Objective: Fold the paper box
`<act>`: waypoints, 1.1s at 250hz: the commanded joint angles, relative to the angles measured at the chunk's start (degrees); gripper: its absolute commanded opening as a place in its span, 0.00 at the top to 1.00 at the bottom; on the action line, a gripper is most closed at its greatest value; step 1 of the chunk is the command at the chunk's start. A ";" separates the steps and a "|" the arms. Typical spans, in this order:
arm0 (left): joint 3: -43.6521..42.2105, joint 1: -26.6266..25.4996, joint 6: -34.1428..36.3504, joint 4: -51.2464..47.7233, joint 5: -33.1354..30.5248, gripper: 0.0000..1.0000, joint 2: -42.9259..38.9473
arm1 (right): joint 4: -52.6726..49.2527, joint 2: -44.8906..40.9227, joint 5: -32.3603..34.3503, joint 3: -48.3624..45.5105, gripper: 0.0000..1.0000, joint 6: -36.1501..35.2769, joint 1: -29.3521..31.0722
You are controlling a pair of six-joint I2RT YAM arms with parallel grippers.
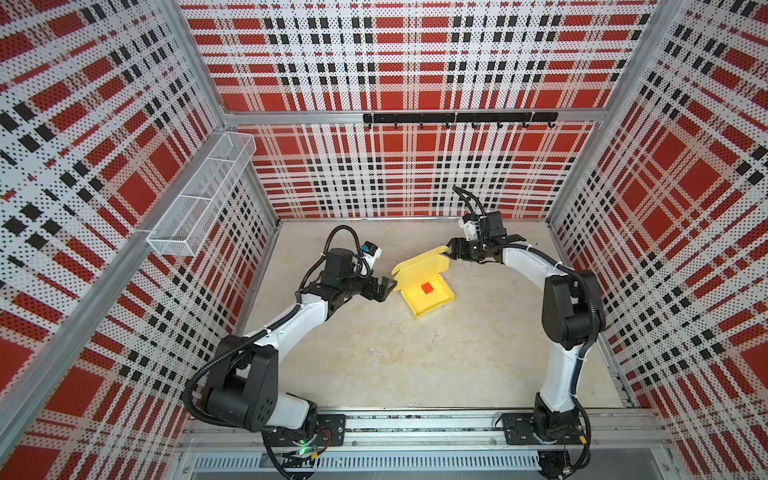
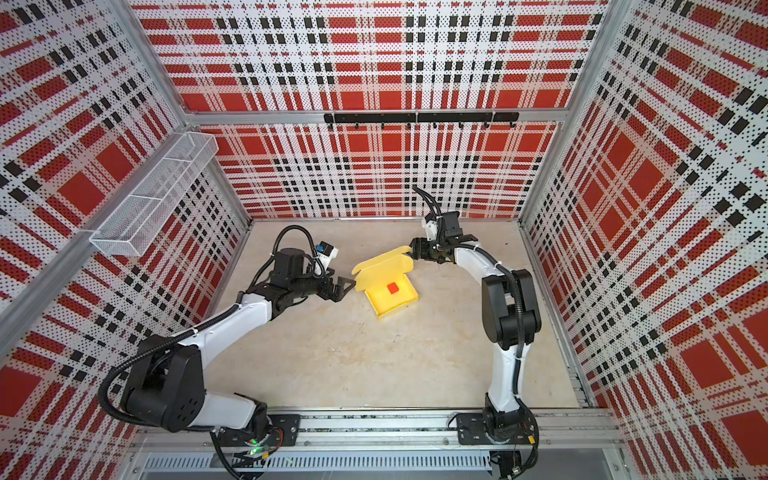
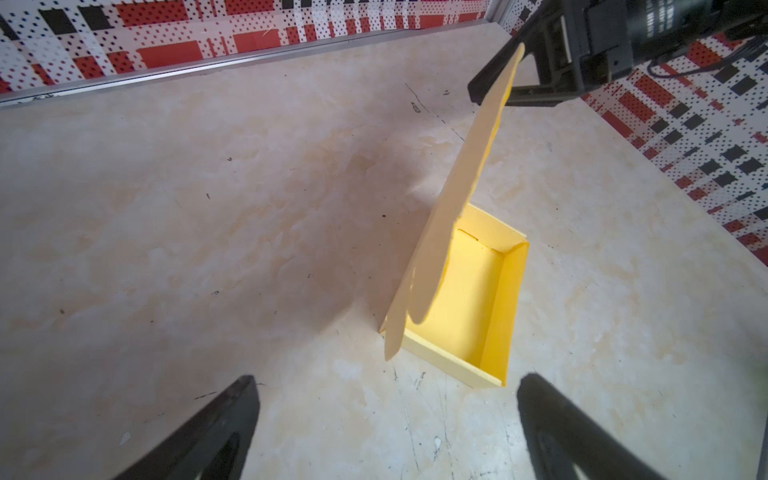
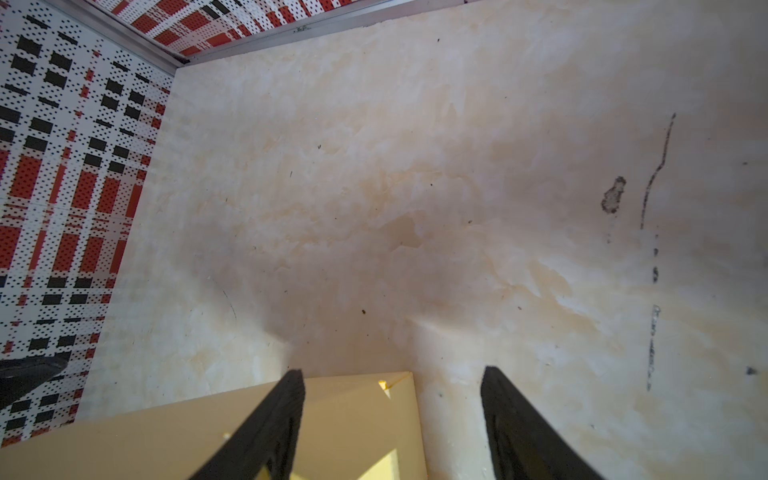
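Left gripper (image 1: 386, 289) fingers spread wide, just short of the paper box (image 1: 434, 301) edge; right gripper (image 1: 452, 249) fingers spread, at the raised lid (image 1: 419, 265) rim.

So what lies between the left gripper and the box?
Only bare table, seen in the left wrist view: the open left gripper hangs just short of the box.

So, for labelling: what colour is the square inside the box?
Red square, clearest in a top view.
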 commanded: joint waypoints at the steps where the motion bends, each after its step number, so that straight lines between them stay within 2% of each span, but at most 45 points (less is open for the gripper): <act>1: 0.96 -0.58 0.10 1.54 -0.09 0.01 0.59 | 1.72 -1.20 -0.87 -2.26 0.31 -0.46 0.24; 125: 2.05 0.76 1.46 1.42 1.67 0.01 2.11 | 4.56 -6.19 -0.55 -10.42 0.32 0.34 1.07; 153: 1.13 3.33 -0.45 1.69 0.53 0.00 2.00 | 5.62 -6.77 -0.46 -11.30 0.32 0.50 1.98; 216: 0.06 4.10 -2.43 2.95 1.07 0.20 2.97 | 8.47 -8.90 -0.04 -15.00 0.32 2.35 3.30; 275: -2.24 2.61 -1.04 3.97 1.80 0.21 2.11 | 9.25 -10.66 0.54 -16.86 0.33 3.06 4.36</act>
